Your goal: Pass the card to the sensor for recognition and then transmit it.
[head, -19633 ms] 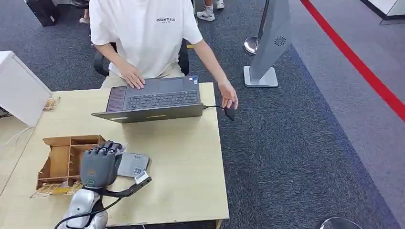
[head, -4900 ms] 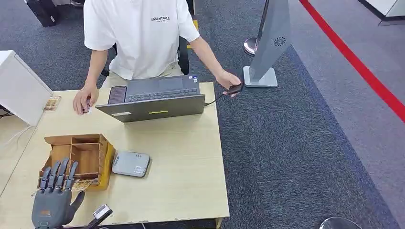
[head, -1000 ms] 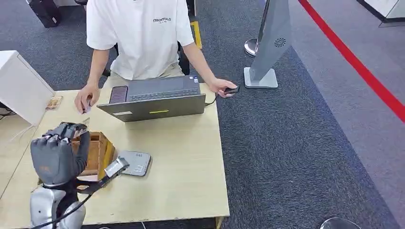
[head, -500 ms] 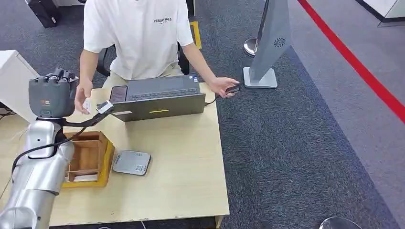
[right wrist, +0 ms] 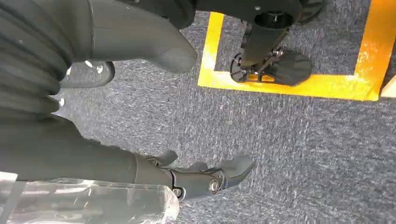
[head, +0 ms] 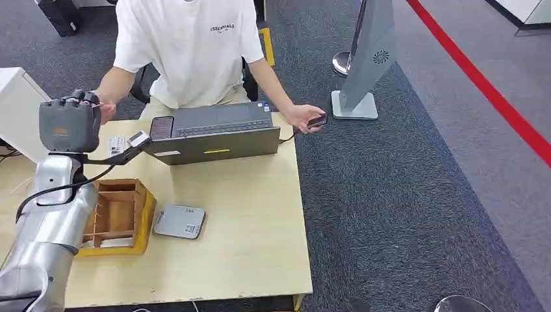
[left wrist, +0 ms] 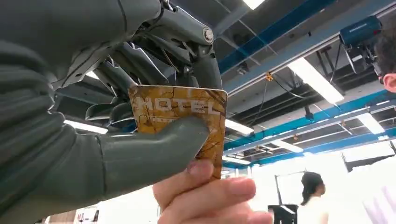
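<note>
Up at the far left of the table (head: 260, 260), I have my left hand (head: 68, 123) raised beside the person (head: 188, 45), and in the left wrist view it pinches the card (left wrist: 180, 121) between thumb and fingers (left wrist: 116, 65). That card is marbled brown with "HOTEL" printed on it. A person's hand (left wrist: 210, 196) touches the card's free edge, fingers on it just past my thumb. From the head camera I can't see the card itself, as the back of my hand hides it.

On the table, the grey sensor (head: 179, 221) lies near the middle, just right of the wooden organizer (head: 117, 214), well apart from my raised hand. The laptop (head: 211, 133) sits at the far edge, right of my hand, lid tilted toward me. The person's other hand holds a small dark device (head: 316, 120) off the table's far right corner. A white box (head: 19, 110) stands at the far left.

My right hand (right wrist: 196, 179) hangs over grey carpet, holding nothing, fingers loosely apart.
</note>
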### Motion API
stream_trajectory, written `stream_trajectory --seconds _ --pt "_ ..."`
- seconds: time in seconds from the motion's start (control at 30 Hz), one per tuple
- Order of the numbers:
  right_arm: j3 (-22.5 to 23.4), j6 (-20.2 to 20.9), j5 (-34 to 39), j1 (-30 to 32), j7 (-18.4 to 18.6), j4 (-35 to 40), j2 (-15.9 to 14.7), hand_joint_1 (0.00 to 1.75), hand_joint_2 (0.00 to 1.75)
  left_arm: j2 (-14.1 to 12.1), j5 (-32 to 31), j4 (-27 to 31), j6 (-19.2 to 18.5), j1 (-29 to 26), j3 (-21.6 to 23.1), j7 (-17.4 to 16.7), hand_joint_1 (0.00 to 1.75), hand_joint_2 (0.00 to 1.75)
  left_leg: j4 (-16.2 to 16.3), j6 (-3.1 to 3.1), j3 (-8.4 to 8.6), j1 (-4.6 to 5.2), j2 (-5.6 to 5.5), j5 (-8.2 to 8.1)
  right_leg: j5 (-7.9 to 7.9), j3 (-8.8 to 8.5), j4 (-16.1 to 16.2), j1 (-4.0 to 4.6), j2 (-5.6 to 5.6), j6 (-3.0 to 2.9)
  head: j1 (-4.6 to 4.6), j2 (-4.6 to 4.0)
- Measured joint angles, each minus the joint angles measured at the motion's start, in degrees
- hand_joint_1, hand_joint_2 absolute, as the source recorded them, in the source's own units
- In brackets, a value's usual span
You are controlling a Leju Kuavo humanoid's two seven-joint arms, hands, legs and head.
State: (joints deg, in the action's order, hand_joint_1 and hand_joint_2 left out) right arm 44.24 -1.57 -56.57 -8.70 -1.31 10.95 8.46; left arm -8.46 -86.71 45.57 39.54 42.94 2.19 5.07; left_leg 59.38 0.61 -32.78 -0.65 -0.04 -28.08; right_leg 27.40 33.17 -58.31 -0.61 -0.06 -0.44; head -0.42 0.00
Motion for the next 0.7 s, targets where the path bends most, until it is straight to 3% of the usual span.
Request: stream_trajectory --seconds 0.27,0.3,0.7 --pt "0.04 -0.63 -0.02 0.00 0.20 0.00 0.00 0.00 1.75 0.74 0.22 0.00 0.00 -0.75 -0.68 0.24 1.75 1.75 0.00 0.00 -0.04 0.00 0.02 0.00 0.00 0.02 0.00 0.00 0.02 0.00 0.02 0.00" --pt "0.04 -0.66 -0.41 0.04 0.11 0.00 -0.02 0.00 1.75 0.96 0.88 0.00 0.02 -1.93 -1.77 1.74 0.00 1.75 0.00 0.00 -0.14 0.00 0.04 0.00 0.00 0.13 0.00 0.00 0.06 0.00 0.02 0.00" --pt "0.04 -0.44 -1.22 0.60 -0.59 0.00 -0.02 0.00 1.75 1.40 -0.35 3.43 0.09 -5.92 -5.20 4.11 0.00 1.75 0.00 -0.01 -0.17 0.00 0.04 -0.01 -0.02 0.15 0.03 0.00 0.03 0.03 0.02 0.00"
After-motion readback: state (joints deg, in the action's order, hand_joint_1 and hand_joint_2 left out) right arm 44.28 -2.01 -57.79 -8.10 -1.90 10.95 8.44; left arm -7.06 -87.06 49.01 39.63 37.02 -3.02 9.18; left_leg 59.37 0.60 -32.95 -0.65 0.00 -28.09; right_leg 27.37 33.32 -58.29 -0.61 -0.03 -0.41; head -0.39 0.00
